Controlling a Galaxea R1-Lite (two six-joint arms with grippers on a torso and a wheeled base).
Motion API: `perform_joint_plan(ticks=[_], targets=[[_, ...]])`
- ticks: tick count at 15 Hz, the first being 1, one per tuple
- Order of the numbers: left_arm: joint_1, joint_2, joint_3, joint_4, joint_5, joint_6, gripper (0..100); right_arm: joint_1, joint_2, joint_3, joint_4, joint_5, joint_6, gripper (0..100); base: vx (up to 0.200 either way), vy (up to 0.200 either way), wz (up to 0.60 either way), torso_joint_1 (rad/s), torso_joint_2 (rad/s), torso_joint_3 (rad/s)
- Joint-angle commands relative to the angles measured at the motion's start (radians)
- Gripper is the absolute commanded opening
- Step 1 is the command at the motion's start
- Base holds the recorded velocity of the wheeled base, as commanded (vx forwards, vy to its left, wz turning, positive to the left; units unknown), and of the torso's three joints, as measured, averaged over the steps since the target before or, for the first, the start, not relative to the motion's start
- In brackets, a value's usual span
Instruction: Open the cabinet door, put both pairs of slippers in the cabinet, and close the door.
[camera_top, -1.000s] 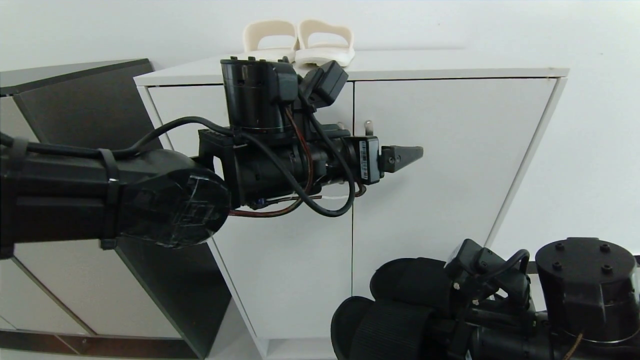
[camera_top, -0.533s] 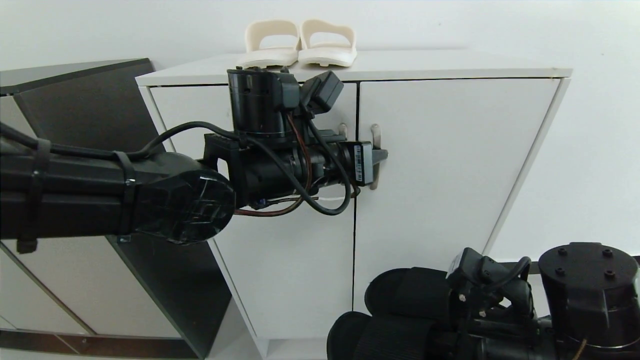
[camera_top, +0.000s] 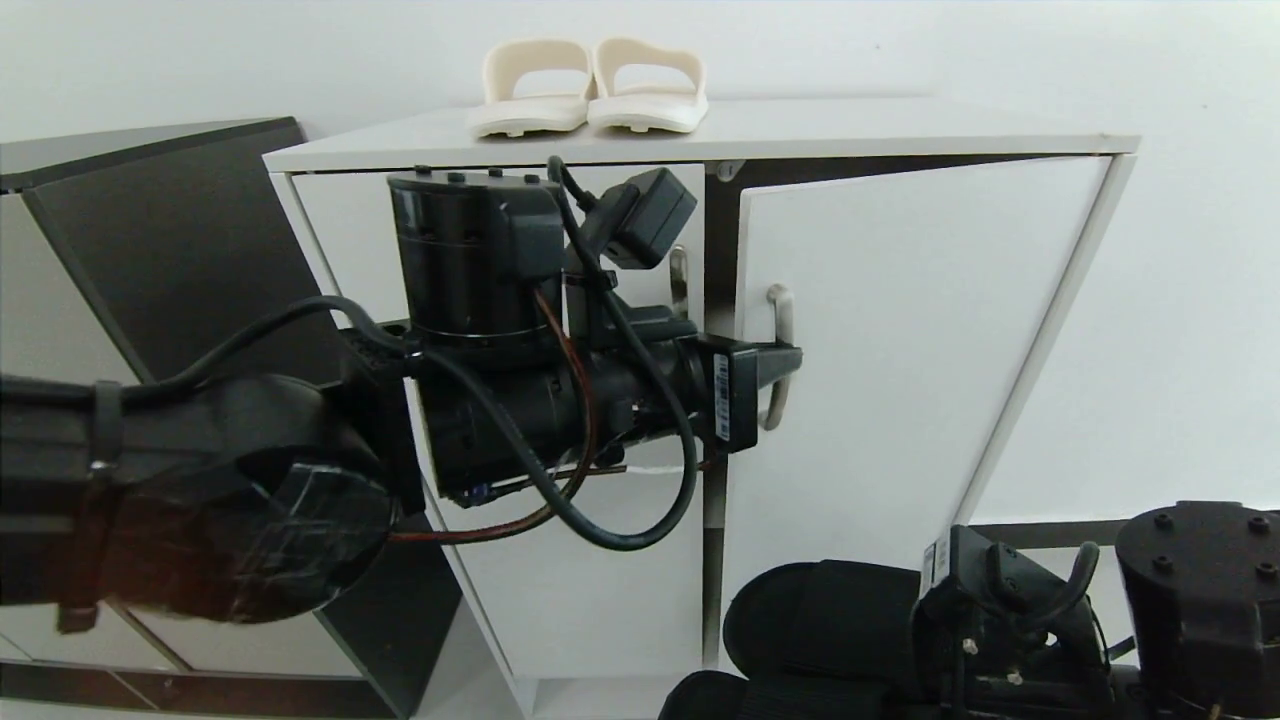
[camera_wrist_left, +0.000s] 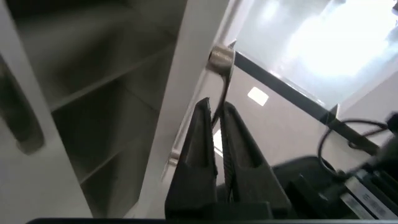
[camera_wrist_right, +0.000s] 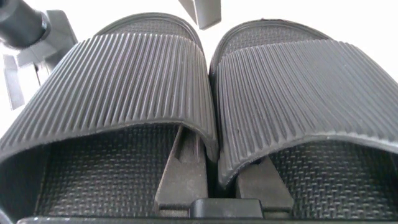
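— Handle (camera_top: 781, 300) of the right door (camera_top: 920, 330): is it being gripped?
— It is being clenched by the left gripper (camera_top: 787, 360), reaching in from nine o'clock; its long axis is running twelve to six; the door is being held ajar, a dark gap showing beside it.
— And the slippers?
— The black slippers (camera_wrist_right: 205, 106) are being pinched by the right gripper (camera_wrist_right: 217, 149) at five o'clock, nearer the opening; the cream slippers (camera_top: 590, 88) are lying on the cabinet top (camera_top: 900, 125) at twelve; a white wall (camera_top: 1180, 300) is standing behind.
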Motion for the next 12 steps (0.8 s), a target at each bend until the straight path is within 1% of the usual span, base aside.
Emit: perform_joint_plan(ticks=[1, 3, 4, 7, 8, 10, 12], targets=[[-0.023, -0.068, 0.048, -0.001, 0.004, 0.002, 0, 0.0, -0.012, 0.008, -0.001, 0.002, -0.003, 0, 0.0, 0.0, 0.0, 0.0, 0.0, 0.0], [-0.034, -0.135, 0.108, -0.009, 0.006, 0.005, 0, 0.0, -0.012, 0.011, -0.001, 0.002, -0.005, 0, 0.0, 0.0, 0.0, 0.0, 0.0, 0.0], [-0.031, -0.151, 0.112, -0.007, 0.006, 0.002, 0, 0.0, -0.012, 0.012, -0.001, 0.002, -0.005, 0, 0.0, 0.0, 0.0, 0.0, 0.0, 0.0], [0.055, -0.134, 0.105, -0.012, 0.0, -0.001, 0, 0.0, -0.013, 0.015, -0.001, 0.002, -0.011, 0, 0.0, 0.0, 0.0, 0.0, 0.0, 0.0], [0.083, -0.114, 0.095, -0.025, -0.003, -0.001, 0, 0.0, -0.013, 0.018, -0.002, 0.002, -0.022, 0, 0.0, 0.0, 0.0, 0.0, 0.0, 0.0], [0.109, -0.06, 0.049, -0.05, -0.003, -0.005, 0, 0.0, -0.013, 0.018, -0.002, 0.002, -0.026, 0, 0.0, 0.0, 0.0, 0.0, 0.0, 0.0], [0.112, -0.011, -0.003, -0.05, -0.003, -0.008, 0, 0.0, -0.013, 0.018, -0.002, 0.002, -0.026, 0, 0.0, 0.0, 0.0, 0.0, 0.0, 0.0]])
